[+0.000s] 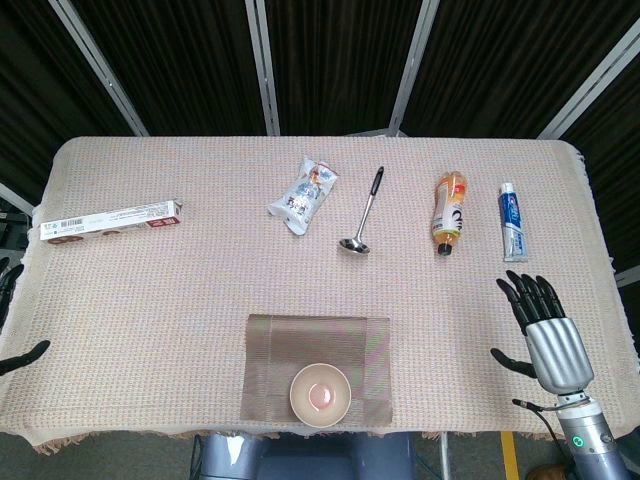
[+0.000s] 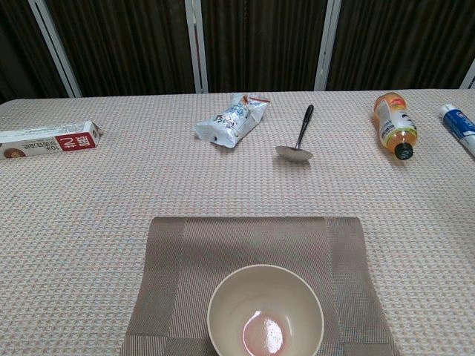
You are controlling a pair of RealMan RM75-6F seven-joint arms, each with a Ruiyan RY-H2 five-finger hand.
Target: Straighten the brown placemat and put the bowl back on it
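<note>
The brown placemat (image 1: 318, 368) (image 2: 252, 282) lies flat and square to the table's front edge, near the middle. A cream bowl (image 1: 319, 393) (image 2: 265, 311) stands upright on its front half, pinkish inside and holding nothing. My right hand (image 1: 543, 326) hovers at the right side of the table with fingers spread, holding nothing, well away from the mat. Of my left hand (image 1: 12, 318) only dark fingertips show at the far left edge of the head view, apart and with nothing in them. Neither hand appears in the chest view.
Along the back of the table lie a box of baking paper, a crumpled snack packet (image 1: 303, 192) (image 2: 232, 122), a metal ladle (image 1: 364, 213) (image 2: 298, 138), an orange drink bottle (image 1: 449, 212) (image 2: 393, 124) and a toothpaste tube (image 1: 512, 221) (image 2: 459, 122).
</note>
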